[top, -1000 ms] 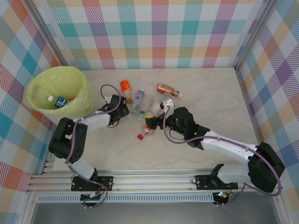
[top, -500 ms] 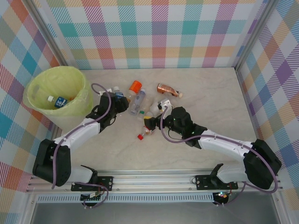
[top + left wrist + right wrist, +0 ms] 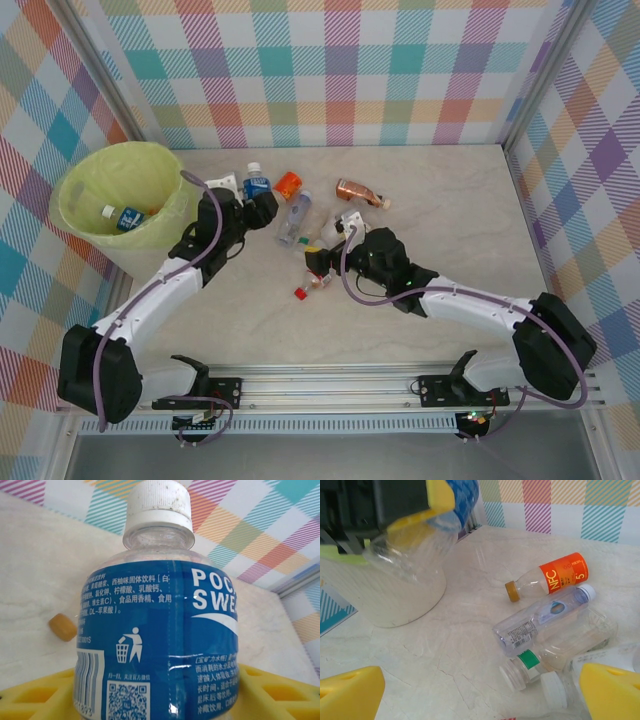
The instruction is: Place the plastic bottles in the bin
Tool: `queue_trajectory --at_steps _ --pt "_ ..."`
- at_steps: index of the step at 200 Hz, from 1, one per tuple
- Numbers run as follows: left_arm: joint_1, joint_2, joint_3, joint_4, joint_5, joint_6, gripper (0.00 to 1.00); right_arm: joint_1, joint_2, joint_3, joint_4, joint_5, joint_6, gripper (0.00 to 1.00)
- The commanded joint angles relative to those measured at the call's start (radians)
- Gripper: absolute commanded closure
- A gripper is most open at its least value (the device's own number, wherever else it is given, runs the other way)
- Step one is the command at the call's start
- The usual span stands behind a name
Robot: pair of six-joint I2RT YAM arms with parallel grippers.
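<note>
My left gripper [image 3: 250, 203] is shut on a clear plastic bottle [image 3: 257, 185] with a blue label and white cap. It holds the bottle tilted above the table, just right of the bin [image 3: 88, 178]. The left wrist view shows the same bottle [image 3: 165, 630] between the yellow fingers [image 3: 280, 695]. The bin, lined with a yellow-green bag, holds a blue-label bottle [image 3: 125, 217]. My right gripper [image 3: 320, 264] stands open over the table, its yellow fingertips [image 3: 350, 695] wide apart with bare table between them. More bottles lie just ahead of it: an orange-label one [image 3: 555, 575], a clear one [image 3: 545, 617] and a green-band one [image 3: 540, 660].
A brown bottle [image 3: 360, 192] lies farther right and small red-capped pieces [image 3: 300, 293] lie near the right gripper. The orange bottle [image 3: 288, 184] and clear bottle [image 3: 295, 215] lie between the arms. Checked walls close the table on three sides.
The left arm has lifted the blue-label bottle off the table. The right gripper has crept slightly left, still open.
</note>
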Motion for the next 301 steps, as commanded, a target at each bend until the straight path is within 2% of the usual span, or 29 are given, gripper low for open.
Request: queue_trajectory --at_steps 1,44,62,95,131,171,209,231,258,285,301 --pt "-0.001 -0.059 0.087 0.014 0.076 0.026 0.34 -0.005 0.013 0.056 0.043 -0.022 -0.012 0.00" --pt "0.010 -0.077 0.234 -0.061 0.093 0.143 0.34 -0.005 0.024 0.067 0.042 -0.025 0.001 0.00" --pt "0.013 -0.078 0.312 -0.124 0.004 0.199 0.35 -0.005 0.022 0.070 0.036 -0.025 0.005 0.00" --pt "0.028 -0.058 0.424 -0.228 -0.255 0.283 0.36 -0.004 0.012 0.067 0.031 -0.018 0.007 0.00" --pt "0.092 -0.048 0.489 -0.263 -0.407 0.322 0.36 -0.004 0.004 0.066 0.026 -0.018 0.009 0.00" --pt "0.235 -0.044 0.501 -0.346 -0.476 0.279 0.36 -0.004 -0.009 0.061 0.014 -0.015 0.016 0.00" --pt "0.387 -0.058 0.459 -0.462 -0.628 0.195 0.32 -0.005 -0.025 0.049 0.005 -0.005 0.020 0.00" --pt "0.477 -0.080 0.423 -0.508 -0.623 0.133 0.30 -0.004 -0.029 0.049 0.002 0.001 0.020 0.00" --pt "0.532 -0.080 0.413 -0.550 -0.644 0.113 0.30 -0.004 -0.022 0.057 0.001 -0.001 0.015 0.00" --pt "0.591 -0.065 0.426 -0.601 -0.663 0.067 0.24 -0.004 -0.011 0.066 0.001 -0.009 0.016 0.00" --pt "0.609 -0.054 0.437 -0.628 -0.662 0.048 0.14 -0.005 -0.007 0.068 0.001 -0.012 0.018 0.00"
